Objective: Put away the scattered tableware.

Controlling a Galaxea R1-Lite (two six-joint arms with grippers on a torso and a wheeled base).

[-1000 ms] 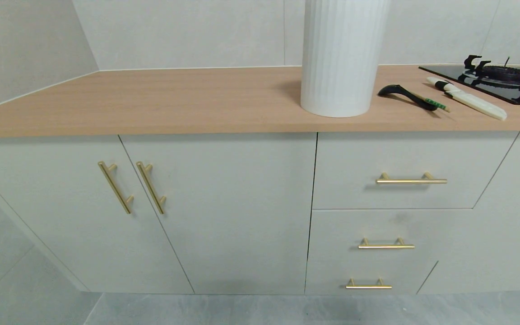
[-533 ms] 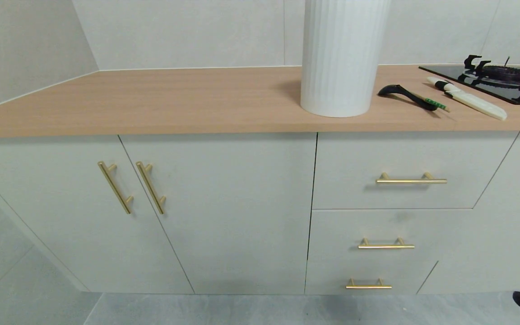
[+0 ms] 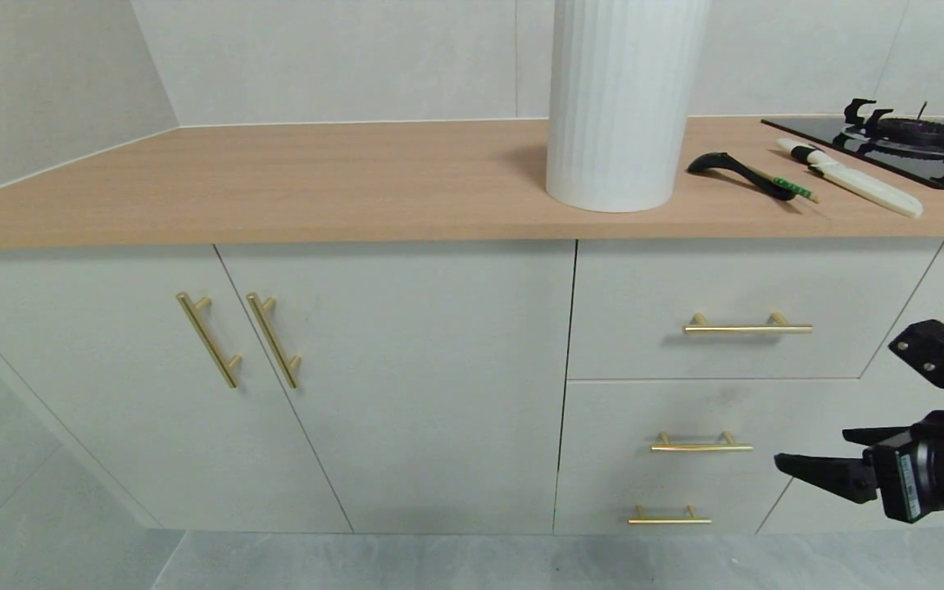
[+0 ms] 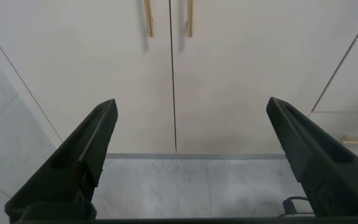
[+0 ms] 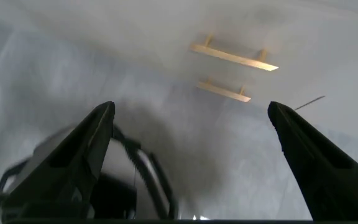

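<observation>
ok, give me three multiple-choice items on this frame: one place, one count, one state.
1. The black spoon lies:
A. on the counter, between the white ribbed container and the white knife
B. on the hob
C. on the floor

2. Gold handles on the cabinet front:
A. three
B. five
C. seven

3. The right claw is:
A. shut on the spoon
B. shut on a handle
C. open, empty

Answers:
1 A: it rests on the wood beside the container, with the knife beyond it.
2 B: two stand upright on the doors, three lie level on the drawers.
3 C: its jaws stand wide apart, with nothing between them.
</observation>
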